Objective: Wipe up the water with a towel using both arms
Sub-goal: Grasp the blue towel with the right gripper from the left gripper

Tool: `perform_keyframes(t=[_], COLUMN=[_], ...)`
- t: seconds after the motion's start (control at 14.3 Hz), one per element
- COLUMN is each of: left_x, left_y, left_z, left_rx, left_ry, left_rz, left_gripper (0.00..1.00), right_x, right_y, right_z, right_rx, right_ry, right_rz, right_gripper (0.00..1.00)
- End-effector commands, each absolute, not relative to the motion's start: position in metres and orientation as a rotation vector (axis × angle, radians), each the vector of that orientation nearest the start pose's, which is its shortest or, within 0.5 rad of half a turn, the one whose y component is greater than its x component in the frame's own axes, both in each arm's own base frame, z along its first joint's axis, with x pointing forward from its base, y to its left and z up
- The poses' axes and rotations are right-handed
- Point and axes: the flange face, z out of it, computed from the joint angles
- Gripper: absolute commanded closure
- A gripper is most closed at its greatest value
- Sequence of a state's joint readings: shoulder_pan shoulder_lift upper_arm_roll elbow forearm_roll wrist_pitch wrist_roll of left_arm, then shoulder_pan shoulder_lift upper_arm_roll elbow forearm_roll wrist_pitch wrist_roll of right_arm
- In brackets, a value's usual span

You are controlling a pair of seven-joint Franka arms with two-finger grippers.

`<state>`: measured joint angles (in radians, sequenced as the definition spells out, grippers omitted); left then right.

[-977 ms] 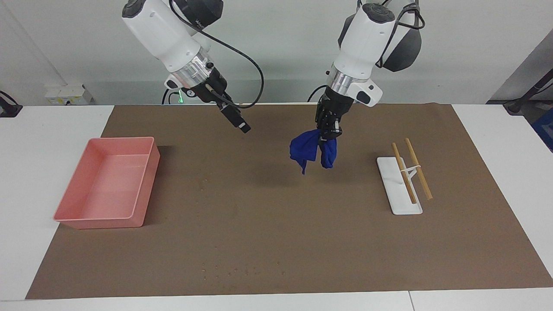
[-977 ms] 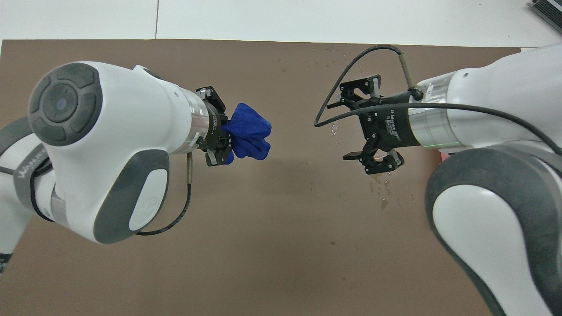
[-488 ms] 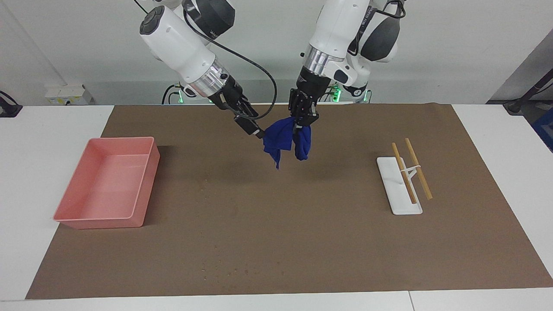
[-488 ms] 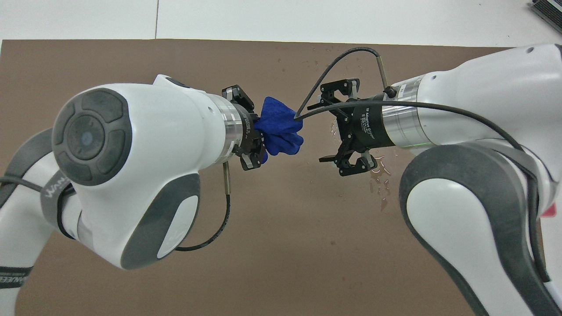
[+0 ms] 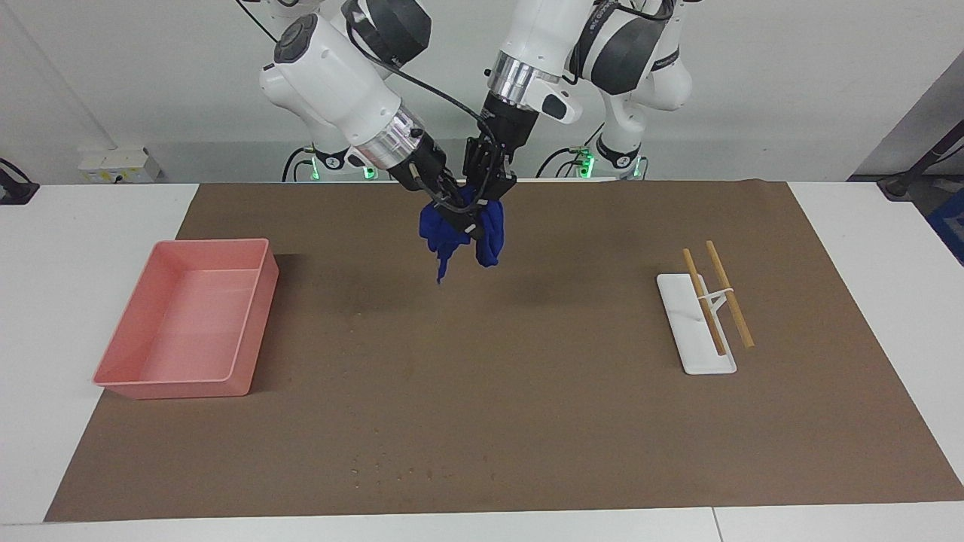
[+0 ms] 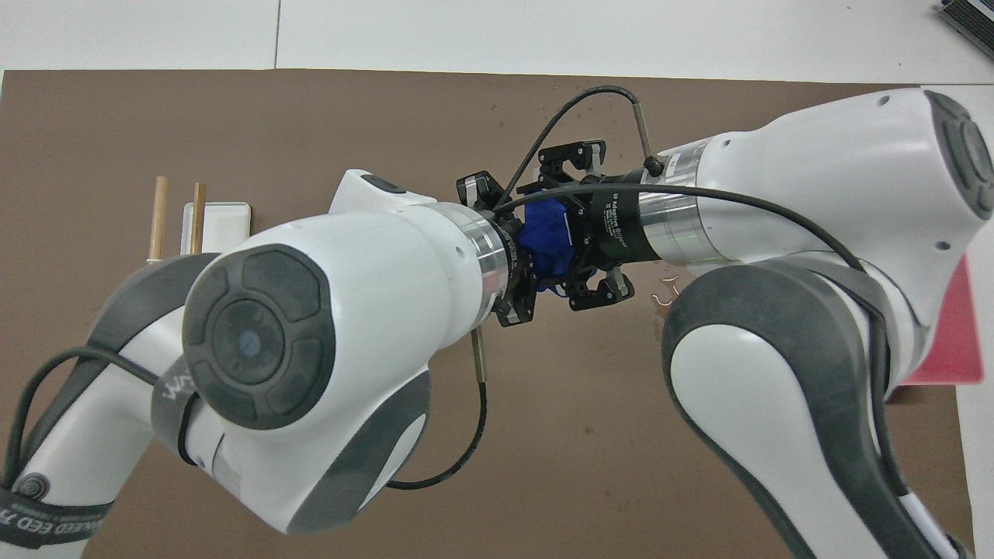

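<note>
The blue towel [image 5: 488, 239] hangs bunched in the air over the brown mat [image 5: 527, 391], toward the robots' end. My left gripper [image 5: 488, 194] is shut on its top and holds it up. My right gripper [image 5: 459, 218] has come in beside it, its fingers spread open around the towel's folds. In the overhead view the towel [image 6: 546, 237] shows between the left gripper [image 6: 519, 268] and the right gripper [image 6: 581, 229]. Water drops [image 6: 668, 291] glisten on the mat by the right gripper, and more small drops [image 5: 422, 473] lie farther from the robots.
A pink tray [image 5: 260, 316] stands at the right arm's end of the mat. A white stand [image 5: 697, 361] with two wooden bars [image 5: 729, 293] lies toward the left arm's end.
My left gripper has carried the towel toward the right arm's end and higher. My right gripper has moved in to meet it, and its fingers now reach around the towel.
</note>
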<state>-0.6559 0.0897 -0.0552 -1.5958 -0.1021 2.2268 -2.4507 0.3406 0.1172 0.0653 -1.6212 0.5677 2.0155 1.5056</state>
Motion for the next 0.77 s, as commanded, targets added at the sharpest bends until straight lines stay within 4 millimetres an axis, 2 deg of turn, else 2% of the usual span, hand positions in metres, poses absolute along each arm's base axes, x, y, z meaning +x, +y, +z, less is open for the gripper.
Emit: perform_keyframes(t=[0.0, 0.07, 0.14, 0.7], left_x=[0.481, 0.481, 0.482, 0.477], left_y=[-0.412, -0.412, -0.410, -0.396], left_z=[0.640, 0.639, 0.638, 0.640], left_rx=[1.604, 1.609, 1.615, 1.738], left_ry=[2.010, 2.010, 2.020, 2.010], left_rz=[-0.124, -0.121, -0.122, -0.099], left_gripper=[1.00, 1.00, 1.00, 1.00], right_x=[0.568, 0.568, 0.569, 0.576], right_y=[0.275, 0.274, 0.272, 0.259], right_z=[0.587, 0.588, 0.590, 0.602], right_rx=[-2.040, -2.037, -2.034, -2.041], right_ry=[1.556, 1.559, 1.563, 1.575], right_rz=[0.397, 0.403, 0.403, 0.326], right_gripper=[0.71, 0.93, 1.00, 1.00])
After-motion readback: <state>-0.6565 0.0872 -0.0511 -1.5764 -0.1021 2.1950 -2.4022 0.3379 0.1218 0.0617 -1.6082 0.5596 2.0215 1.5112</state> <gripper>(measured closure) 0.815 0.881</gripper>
